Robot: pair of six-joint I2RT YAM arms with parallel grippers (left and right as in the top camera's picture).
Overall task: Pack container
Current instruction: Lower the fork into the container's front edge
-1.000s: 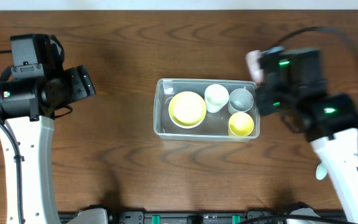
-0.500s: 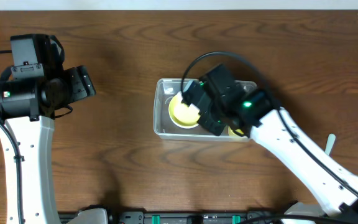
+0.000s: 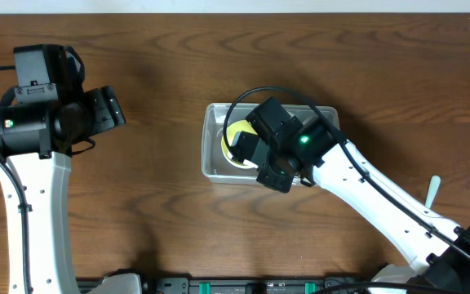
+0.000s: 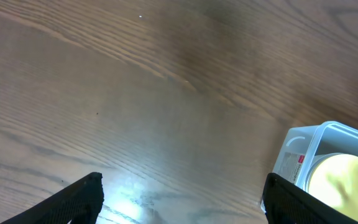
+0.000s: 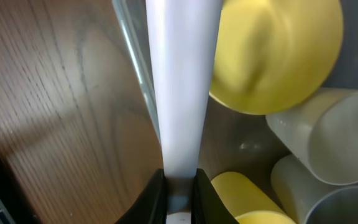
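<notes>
The clear rectangular container sits mid-table; in the right wrist view its wall runs beside a yellow bowl, a white cup, a yellow cup and a grey cup. My right gripper is shut on a long white utensil handle that reaches over the container's left part. From overhead the right gripper hangs over the container and hides most of its contents. My left gripper is open and empty, well left of the container.
A small white utensil lies on the wooden table at the right, near the right arm. The yellow bowl shows through the container's end in the left wrist view. Bare brown tabletop lies between the left gripper and the container.
My right arm has swung from the table's right side to over the container, then shifted slightly left and down. The left arm has not moved.
</notes>
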